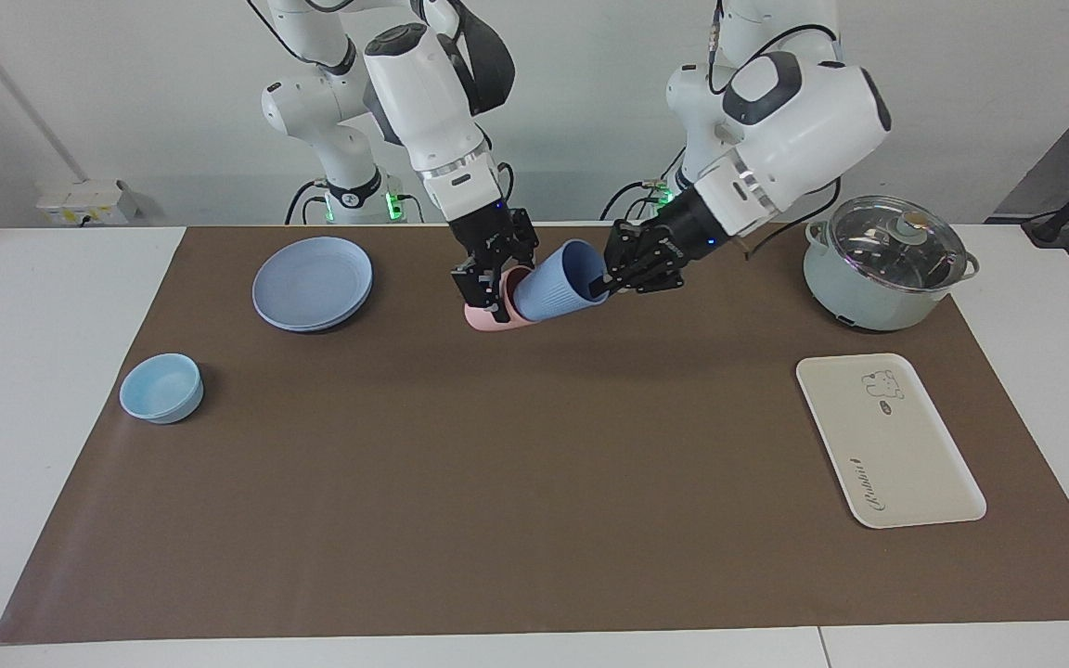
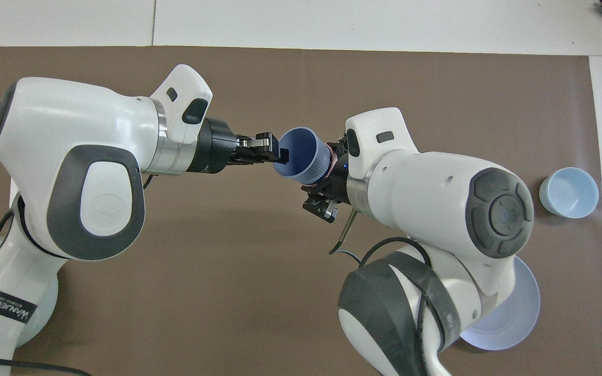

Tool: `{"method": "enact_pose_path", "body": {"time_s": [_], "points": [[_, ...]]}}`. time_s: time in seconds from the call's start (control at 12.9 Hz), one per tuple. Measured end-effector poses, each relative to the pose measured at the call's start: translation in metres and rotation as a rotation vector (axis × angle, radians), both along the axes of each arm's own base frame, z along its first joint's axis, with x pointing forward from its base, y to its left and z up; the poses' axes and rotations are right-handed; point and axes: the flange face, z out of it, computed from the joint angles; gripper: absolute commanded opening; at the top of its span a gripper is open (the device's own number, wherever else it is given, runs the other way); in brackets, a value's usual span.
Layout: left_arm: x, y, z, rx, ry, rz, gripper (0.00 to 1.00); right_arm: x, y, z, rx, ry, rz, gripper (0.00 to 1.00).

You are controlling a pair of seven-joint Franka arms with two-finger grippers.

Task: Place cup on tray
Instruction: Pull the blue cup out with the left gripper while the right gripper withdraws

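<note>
Above the middle of the brown mat (image 1: pixel 516 482), toward the robots' edge, both arms met at a pair of nested cups. The left arm reached down and sideways, wrist angled low, and the left gripper (image 1: pixel 601 284) was clamped on the rim of the blue cup (image 1: pixel 553 283), one finger inside the mouth. The cup lay tilted, its open mouth pointing toward the left arm, its base still partly seated in the pink cup (image 1: pixel 488 317) (only a sliver of pink showed). The right arm came steeply down from above, and the right gripper (image 1: pixel 486 283) was closed on the pink cup.

On a clock face laid over the facing view, the cream tray (image 1: pixel 887 445) lay at about four o'clock from the cups, well apart. A lidded pot (image 1: pixel 882 264) stood at three o'clock, a blue plate (image 1: pixel 312 283) at nine, and a light-blue bowl (image 1: pixel 161 388) near eight.
</note>
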Motion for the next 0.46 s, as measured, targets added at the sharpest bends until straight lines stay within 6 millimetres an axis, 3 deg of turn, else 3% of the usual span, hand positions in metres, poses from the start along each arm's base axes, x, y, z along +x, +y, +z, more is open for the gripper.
{"method": "enact_pose_path", "body": {"time_s": [0.15, 0.46], "points": [[0.018, 0.054, 0.010, 0.112, -0.053, 0.044, 0.00, 0.012, -0.022, 0.000, -0.005, -0.006, -0.030, 0.00], [0.034, 0.124, 0.006, 0.359, -0.105, 0.097, 0.00, 0.055, -0.113, 0.004, 0.075, -0.092, -0.098, 0.00]]}}
